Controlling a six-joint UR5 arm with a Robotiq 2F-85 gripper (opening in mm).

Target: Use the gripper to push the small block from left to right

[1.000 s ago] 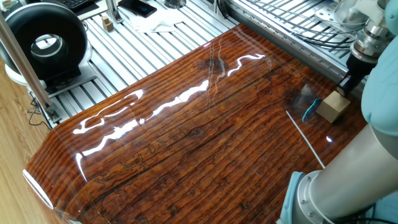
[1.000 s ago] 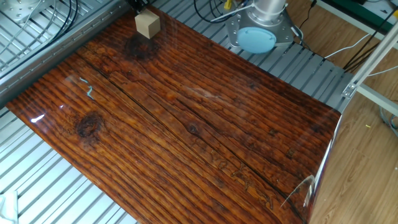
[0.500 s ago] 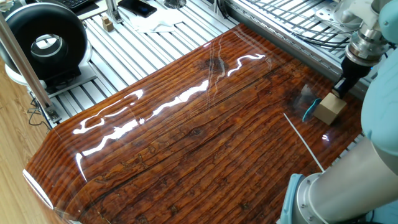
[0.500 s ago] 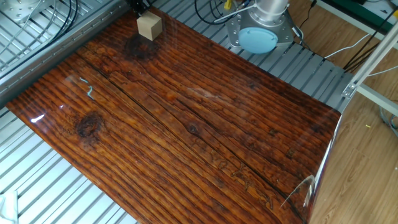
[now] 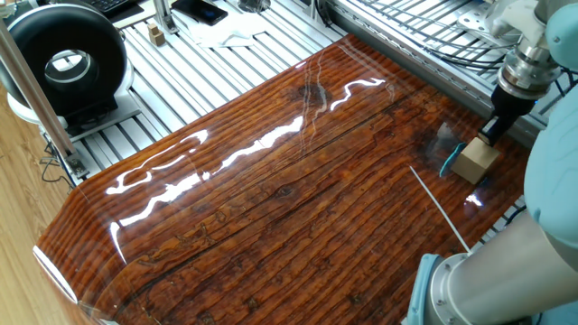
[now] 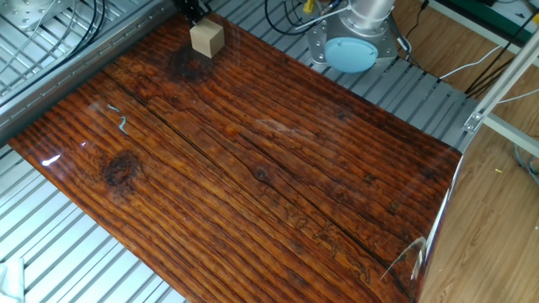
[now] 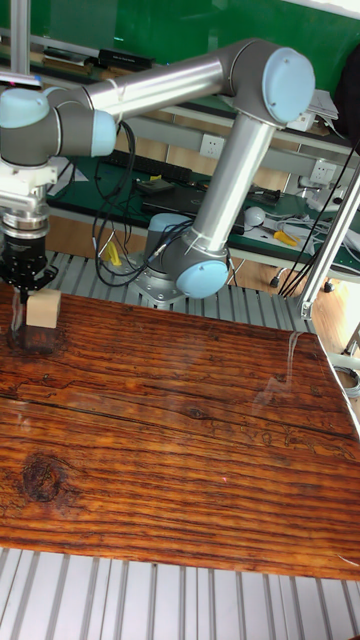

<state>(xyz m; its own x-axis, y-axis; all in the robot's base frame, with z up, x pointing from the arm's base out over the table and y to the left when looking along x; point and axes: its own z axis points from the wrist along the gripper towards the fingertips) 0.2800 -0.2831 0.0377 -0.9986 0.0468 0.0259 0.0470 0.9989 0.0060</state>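
The small block is a plain tan wooden cuboid resting on the glossy dark wooden board near its far right corner. The other fixed view shows the block at the board's top left, and the tall view shows the block at the far left. My black gripper stands upright behind it, fingers together, its tips against the block's outer side. In the other fixed view the gripper sits just up-left of the block, and in the tall view the gripper hangs at the block's left face. Nothing is held between the fingers.
Slatted metal bench surrounds the board. A black round device, a tiny wooden piece and a white cloth lie beyond the board's far side. The arm's base and cables stand by the board's edges.
The gripper has edged inward over the board, and the block has slid a little the same way in front of it, away from the corner.
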